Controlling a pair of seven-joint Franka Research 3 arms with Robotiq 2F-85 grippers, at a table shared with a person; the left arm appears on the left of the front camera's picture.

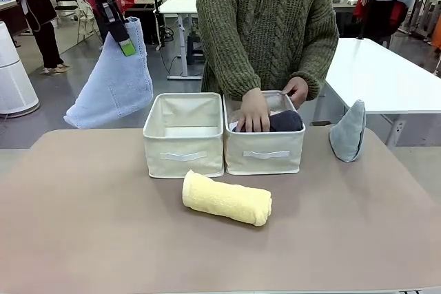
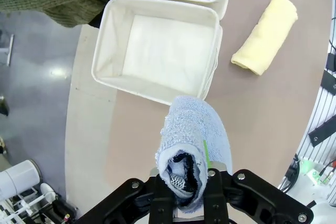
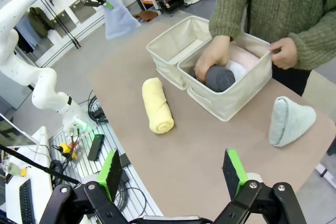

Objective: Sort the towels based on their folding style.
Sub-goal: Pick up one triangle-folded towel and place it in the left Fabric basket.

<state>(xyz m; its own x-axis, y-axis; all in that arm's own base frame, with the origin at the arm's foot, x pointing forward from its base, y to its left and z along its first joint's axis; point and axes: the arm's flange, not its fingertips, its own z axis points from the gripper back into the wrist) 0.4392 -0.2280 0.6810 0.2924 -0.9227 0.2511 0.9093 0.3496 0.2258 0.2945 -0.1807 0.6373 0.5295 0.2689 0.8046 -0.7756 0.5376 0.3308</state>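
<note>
left gripper [image 1: 126, 45]: mine, clamped on the light blue towel [image 1: 114, 87], grip buried in terry
right gripper [image 3: 172, 167]: spread wide, nothing in it
dark grey towel [image 1: 286, 121]: half under the person's hand [image 1: 253, 112]

The left tool [image 1: 127, 46] clamps the top of the light blue towel [image 1: 114, 87], which hangs below it. Lower, to the tool's right, stands a beige bin [image 1: 182, 148]. In the next bin [image 1: 265, 155] beyond, a person's hand [image 1: 253, 113] rests on a dark grey towel [image 1: 288, 122]. A pale yellow towel [image 1: 226, 199] lies on the surface [image 1: 83, 232].
</note>
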